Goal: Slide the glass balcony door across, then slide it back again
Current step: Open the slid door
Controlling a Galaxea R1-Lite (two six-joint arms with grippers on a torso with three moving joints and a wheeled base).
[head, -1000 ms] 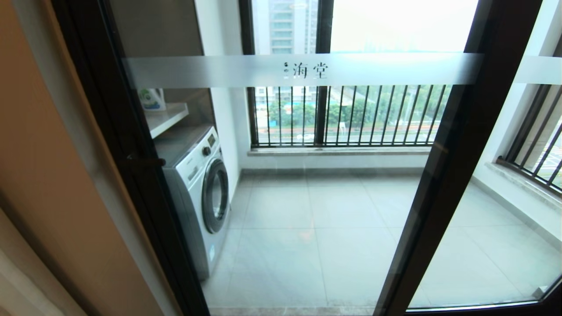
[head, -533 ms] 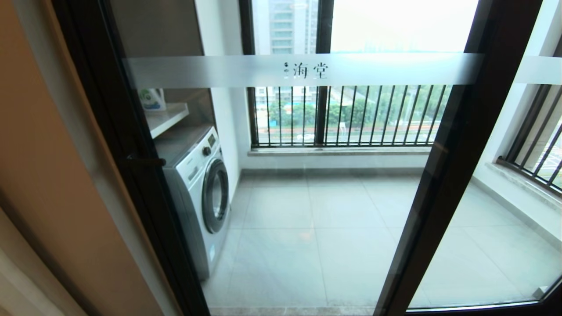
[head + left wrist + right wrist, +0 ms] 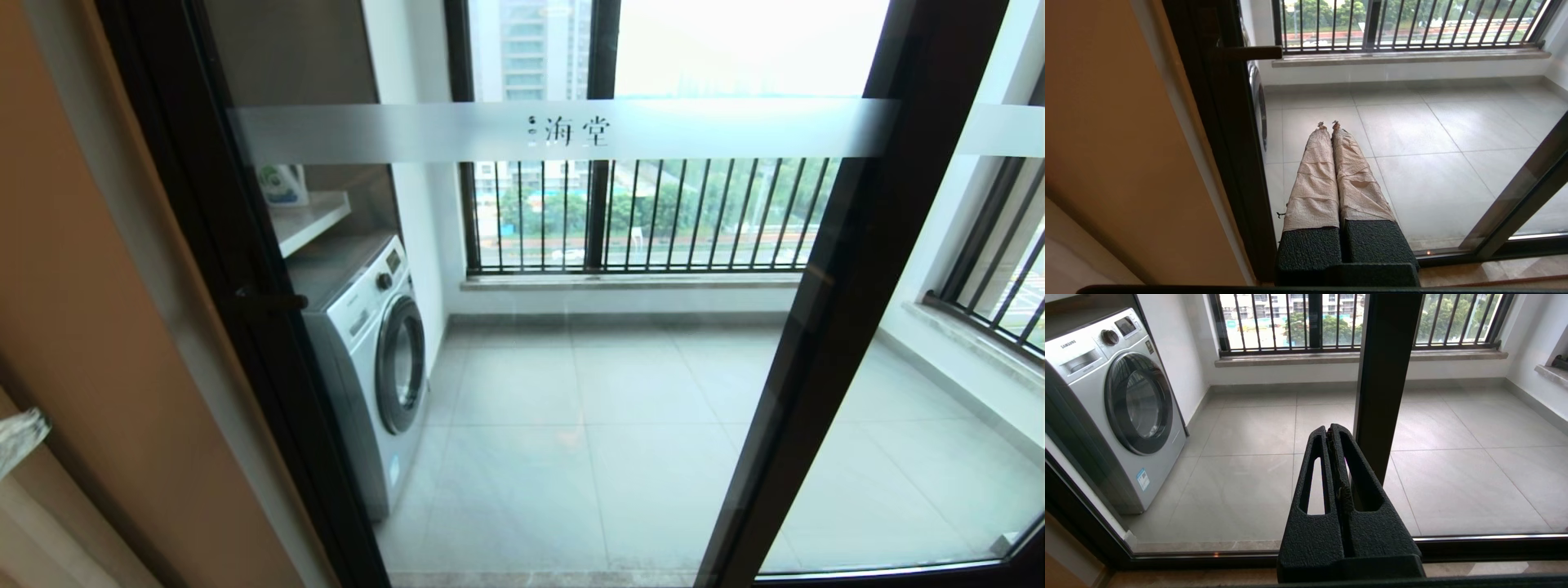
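The tall clear-glass balcony door (image 3: 563, 327) in its dark frame, frosted band printed with characters, stands shut beside the white washing machine (image 3: 371, 359). The left hand (image 3: 1327, 124), fingers together, hovers below the short dark bar handle (image 3: 1249, 53). The right hand (image 3: 1332, 430), also pressed together, faces the glass.

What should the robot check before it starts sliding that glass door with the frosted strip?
1. Tall clear-glass balcony door in dark frame fully across the opening, frame against the tan wall: ok.
2. Short dark bar handle free, nothing on it: ok.
3. Left pincer, tape-wrapped fingers pressed together, short of the handle and not touching it: not ok for pushing.
4. Right pincer closed, in front of the glass by the dark middle post, holding nothing: ok.
5. Bottom track free of obstacles: cannot tell.
6. Silver front-loading washing machine behind the glass, out of the way: ok.
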